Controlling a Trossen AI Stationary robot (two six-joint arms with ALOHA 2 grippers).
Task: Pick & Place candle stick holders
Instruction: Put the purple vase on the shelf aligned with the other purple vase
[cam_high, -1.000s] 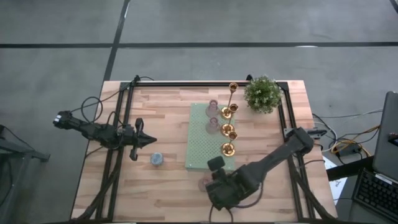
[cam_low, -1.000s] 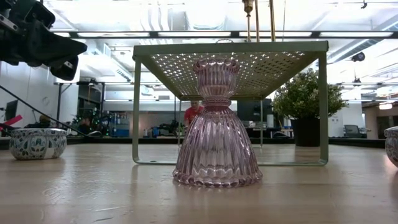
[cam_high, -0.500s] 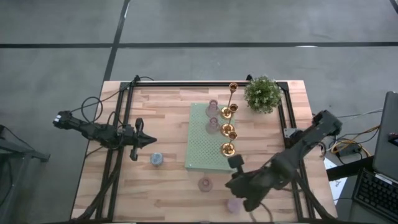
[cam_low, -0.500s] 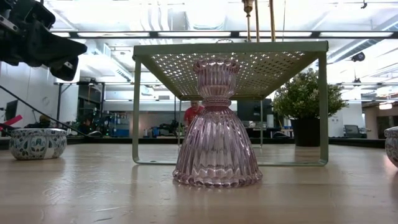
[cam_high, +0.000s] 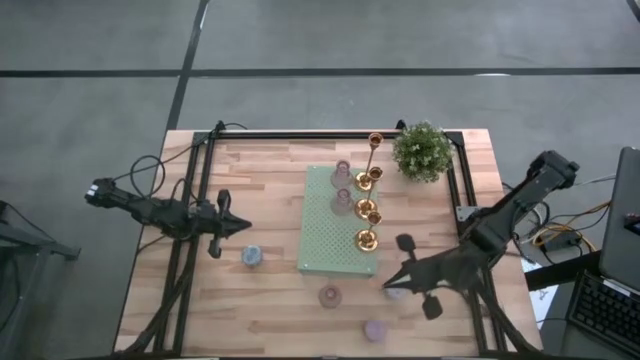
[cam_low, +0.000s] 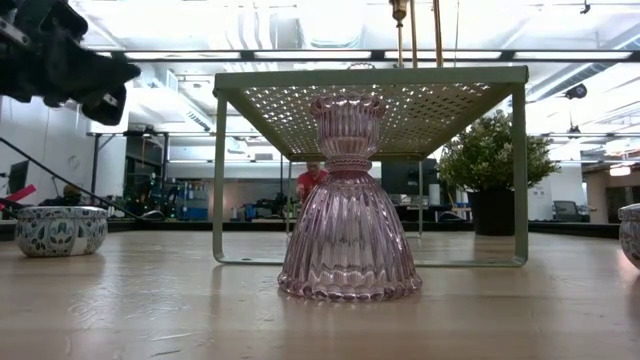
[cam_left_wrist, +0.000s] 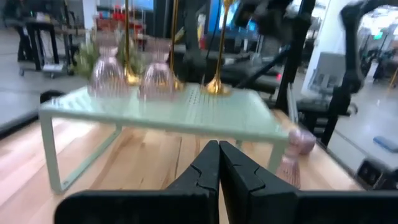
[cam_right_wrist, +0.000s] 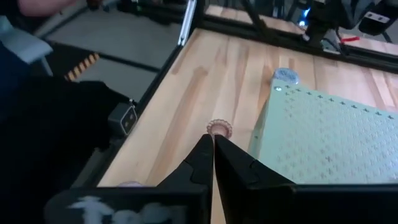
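A: Swinging away from the front edge, the right gripper (cam_high: 392, 286) sat shut and empty near the pale green stand (cam_high: 325, 250).

B: Left gripper (cam_high: 243, 228) likewise shut, empty. Gold holders (cam_high: 366, 208) stood on the stand; the pink holder (cam_high: 329, 296), lavender holder (cam_high: 375, 330) and blue-grey holder (cam_high: 251, 256) waited on the table (cam_high: 270, 170).

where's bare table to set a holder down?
Free: the table between the left gripper and the green stand; the front left corner, left of the pink holder. Crowded: the stand's right edge with gold holders, and around the right gripper.
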